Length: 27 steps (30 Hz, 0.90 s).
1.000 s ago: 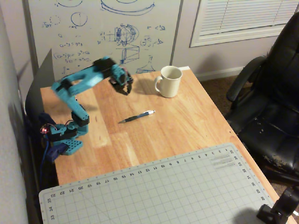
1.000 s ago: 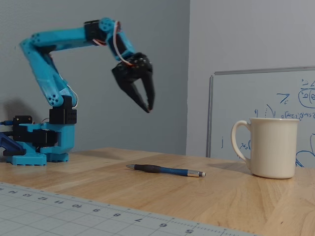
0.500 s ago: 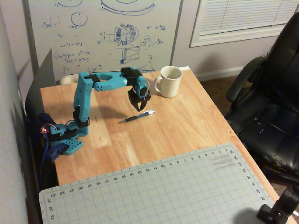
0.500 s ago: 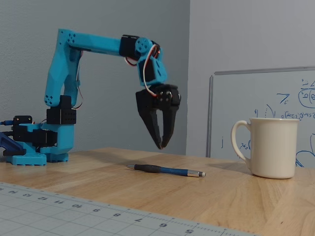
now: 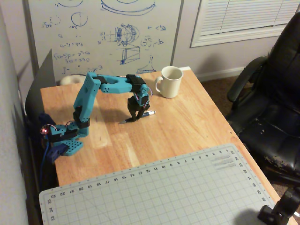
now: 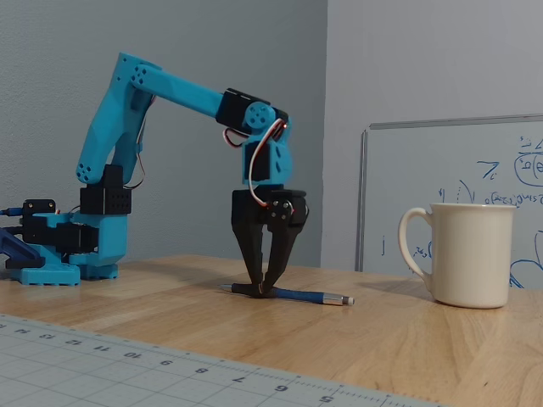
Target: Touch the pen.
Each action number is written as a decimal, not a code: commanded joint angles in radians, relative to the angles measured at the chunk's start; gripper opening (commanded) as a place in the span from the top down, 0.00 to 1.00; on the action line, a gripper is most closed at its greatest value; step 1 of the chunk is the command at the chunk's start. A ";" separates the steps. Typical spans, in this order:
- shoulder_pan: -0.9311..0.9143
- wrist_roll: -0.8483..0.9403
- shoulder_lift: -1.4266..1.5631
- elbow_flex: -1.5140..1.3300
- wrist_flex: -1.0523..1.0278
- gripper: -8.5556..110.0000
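Observation:
The pen (image 5: 148,114) lies flat on the wooden table (image 5: 192,124), a slim dark barrel with a pale end pointing towards the mug. In a fixed view from the side, the pen (image 6: 305,296) runs left to right along the tabletop. My gripper (image 5: 132,119) points straight down over the pen's dark grip section. Its black fingertips (image 6: 262,292) are drawn together and rest on the barrel near the pointed tip end. The fingers hide a short stretch of the pen.
A cream mug (image 5: 169,82) stands behind and to the right of the pen, also seen as the mug (image 6: 471,254). A grey cutting mat (image 5: 164,192) covers the table's front. A whiteboard (image 5: 103,33) leans at the back; a black chair (image 5: 272,103) is right of the table.
The arm has swung out from a raised, folded pose and come down. The gripper dropped from well above the table until its tips reached the pen. The pen has not moved.

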<state>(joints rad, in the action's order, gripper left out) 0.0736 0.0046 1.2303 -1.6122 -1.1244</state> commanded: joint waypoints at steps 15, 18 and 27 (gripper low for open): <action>0.035 -0.003 0.092 0.155 0.003 0.92; 0.041 -0.009 0.083 0.150 0.005 0.92; 0.078 -0.006 -0.002 0.160 0.008 0.92</action>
<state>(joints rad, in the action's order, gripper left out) 0.1411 0.0046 1.2164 -1.5355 -1.1244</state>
